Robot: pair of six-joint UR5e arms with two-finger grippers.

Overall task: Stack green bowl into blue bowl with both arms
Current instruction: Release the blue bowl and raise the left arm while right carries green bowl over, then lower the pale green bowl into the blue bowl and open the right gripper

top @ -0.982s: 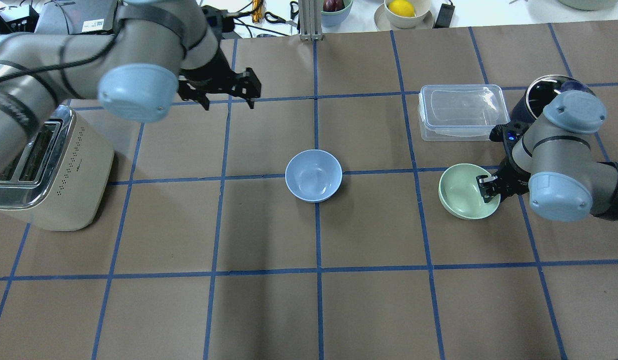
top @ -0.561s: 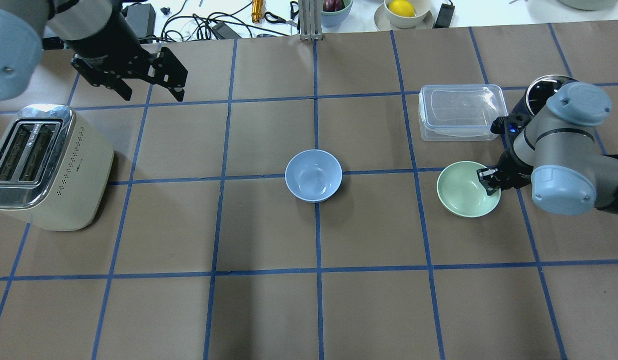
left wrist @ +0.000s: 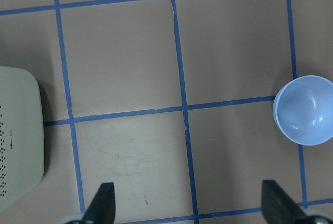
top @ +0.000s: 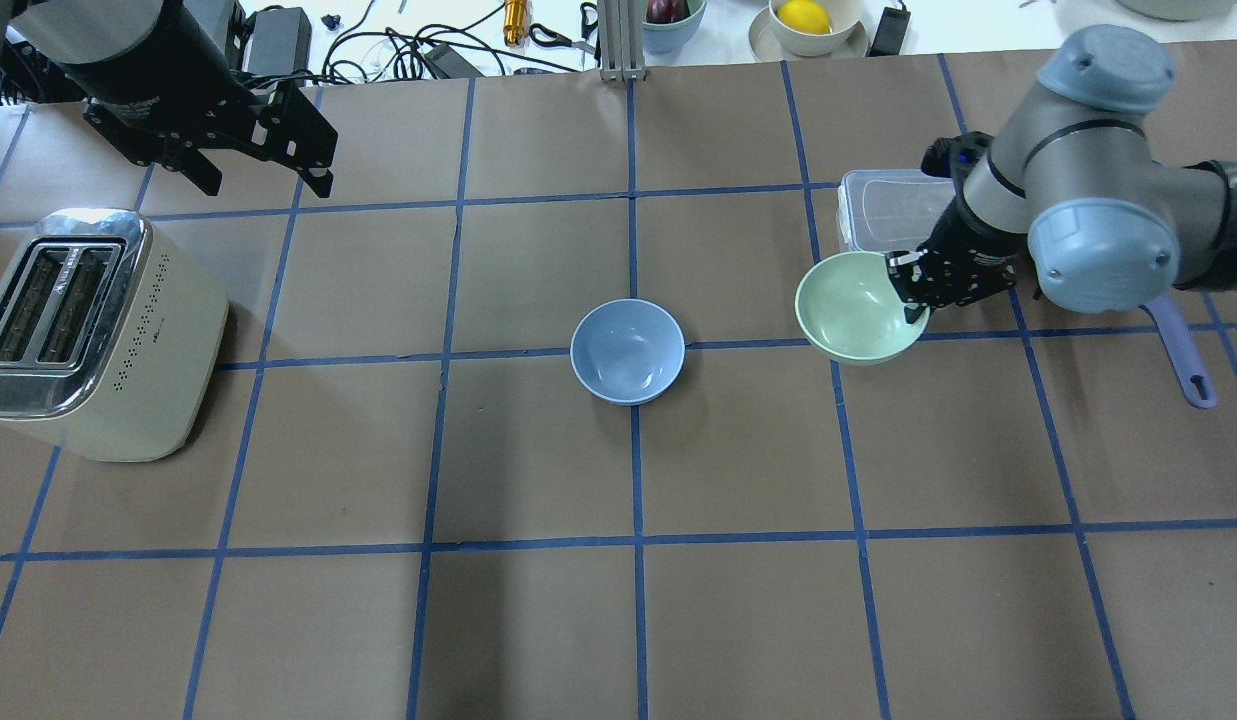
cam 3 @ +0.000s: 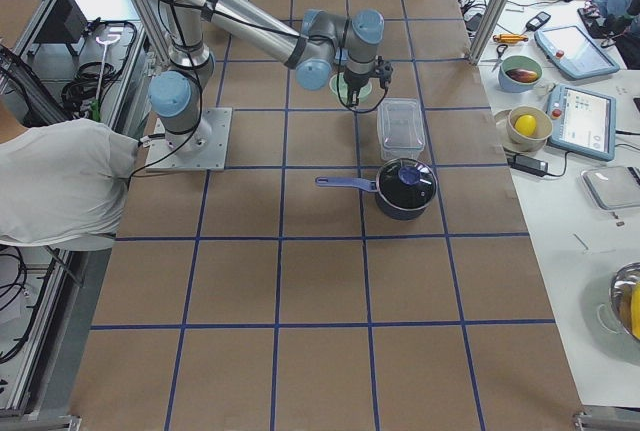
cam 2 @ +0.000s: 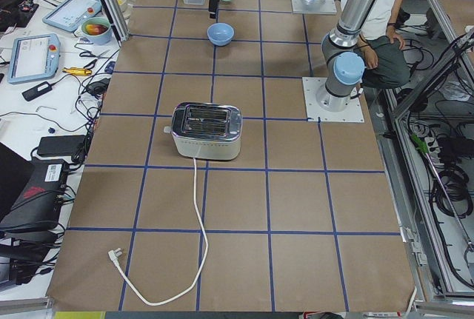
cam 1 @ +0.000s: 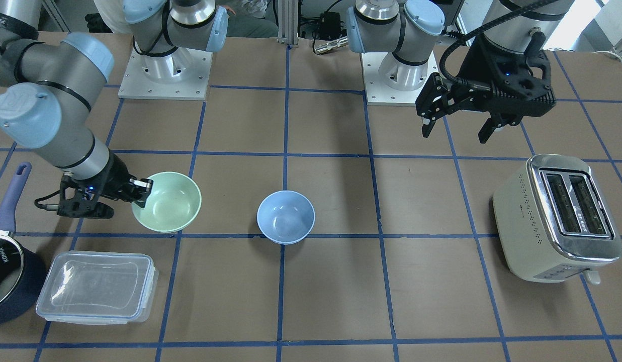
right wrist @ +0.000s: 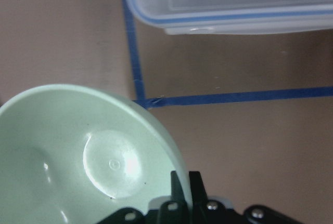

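Overhead exterior: right pincer (top: 911,292), pinching the green bowl (top: 853,308) by its rim, has carried it nearer the blue bowl (top: 628,351); left pincer (top: 266,186) spread.

See only the handle of the saucepan (top: 1183,352) past the right arm (top: 1088,230) overhead, lose part of the clear lidded container (top: 883,205) behind that arm, and get the green bowl (right wrist: 67,151) cropped at the right wrist view's left and bottom edges.
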